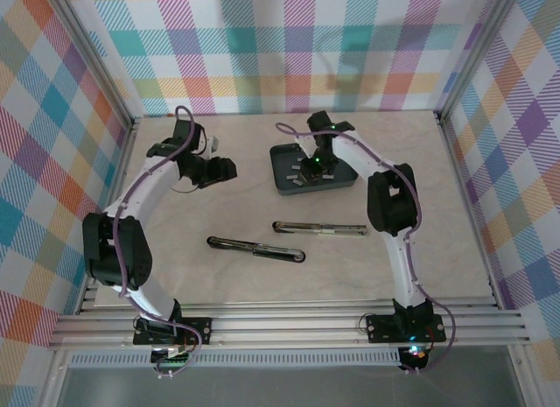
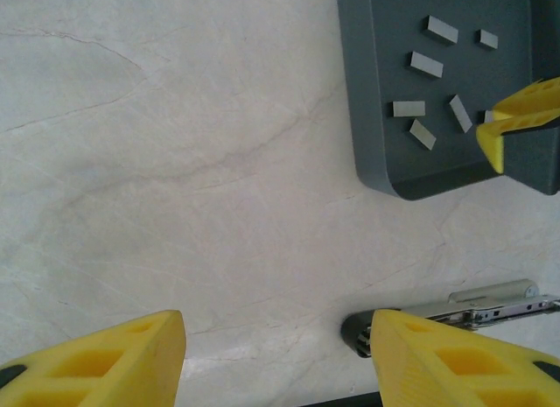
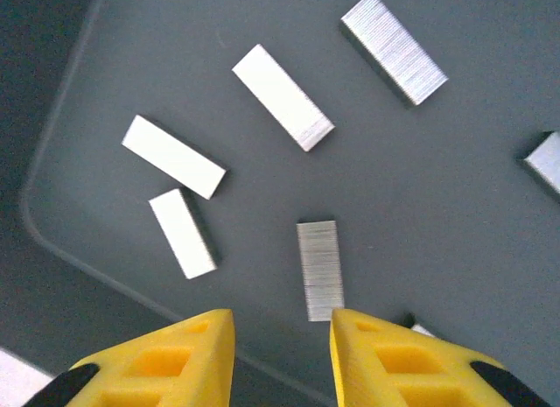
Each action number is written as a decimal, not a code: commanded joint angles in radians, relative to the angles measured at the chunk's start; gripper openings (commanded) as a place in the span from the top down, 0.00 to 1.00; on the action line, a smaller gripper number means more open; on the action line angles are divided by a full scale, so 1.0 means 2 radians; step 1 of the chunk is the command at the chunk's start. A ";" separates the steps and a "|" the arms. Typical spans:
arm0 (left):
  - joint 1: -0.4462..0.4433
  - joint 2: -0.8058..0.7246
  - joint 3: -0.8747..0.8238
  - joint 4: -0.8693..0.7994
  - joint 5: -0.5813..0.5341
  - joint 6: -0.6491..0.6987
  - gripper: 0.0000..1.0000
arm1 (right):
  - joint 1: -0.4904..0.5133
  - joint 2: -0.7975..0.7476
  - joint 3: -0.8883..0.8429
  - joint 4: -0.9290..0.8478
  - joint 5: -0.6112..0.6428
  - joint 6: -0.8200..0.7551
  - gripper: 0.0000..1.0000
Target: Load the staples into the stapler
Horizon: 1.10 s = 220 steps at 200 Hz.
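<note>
- Overhead, a dark grey tray (image 1: pixel 282 171) sits at the far middle of a pale marbled counter (image 1: pixel 219 206). It keeps the staples (image 3: pixel 283 97) gathered in 1 place: short, flat, light-grey strips lying loose at different angles.
- Right gripper (image 3: pixel 282 354) hangs low over the tray. Its 2 yellow fingers (image 3: pixel 166 363) are parted by a narrow gap with nothing between them. 1 strip (image 3: pixel 320 269) lies just ahead of that gap and roughly in line with it — probably the piece about to be picked.
- Left gripper (image 2: pixel 280 363) hovers above bare counter to the left of the tray, jaws wide apart and empty, seemingly waiting its turn.
- 2 staplers (image 1: pixel 319 228) lie nearer the arms, well apart from the tray. Both are swung open flat — presumably so a strip can be laid in the channel. Whether either already holds staples is too small to tell.
</note>
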 commanded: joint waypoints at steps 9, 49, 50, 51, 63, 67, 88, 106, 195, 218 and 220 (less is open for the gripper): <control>0.002 0.023 0.025 -0.020 0.002 0.014 0.41 | -0.027 -0.024 -0.015 0.015 -0.046 -0.085 0.65; 0.002 0.052 0.035 -0.006 0.022 0.027 0.41 | -0.058 -0.039 -0.031 -0.001 -0.113 -0.241 0.63; 0.002 0.053 0.036 -0.005 0.023 0.027 0.41 | -0.059 -0.039 -0.032 -0.003 -0.113 -0.246 0.63; 0.002 0.054 0.036 -0.005 0.023 0.028 0.41 | -0.060 -0.039 -0.031 -0.004 -0.115 -0.251 0.63; 0.002 0.065 0.042 -0.004 0.031 0.032 0.41 | -0.068 -0.041 -0.035 -0.010 -0.122 -0.302 0.64; 0.002 0.070 0.044 -0.003 0.034 0.033 0.41 | -0.070 -0.041 -0.035 -0.010 -0.123 -0.317 0.64; 0.002 0.090 0.056 0.001 0.042 0.032 0.41 | -0.080 -0.039 -0.037 -0.010 -0.116 -0.391 0.65; 0.001 0.108 0.072 -0.003 0.044 0.033 0.41 | -0.083 -0.032 -0.035 -0.012 -0.108 -0.443 0.65; 0.001 0.147 0.115 -0.017 0.051 0.042 0.41 | -0.085 0.006 0.005 -0.014 -0.111 -0.492 0.64; 0.001 0.149 0.120 -0.020 0.052 0.043 0.41 | -0.084 0.016 0.017 -0.021 -0.114 -0.496 0.64; 0.001 0.149 0.120 -0.020 0.052 0.043 0.41 | -0.084 0.017 0.018 -0.022 -0.115 -0.496 0.63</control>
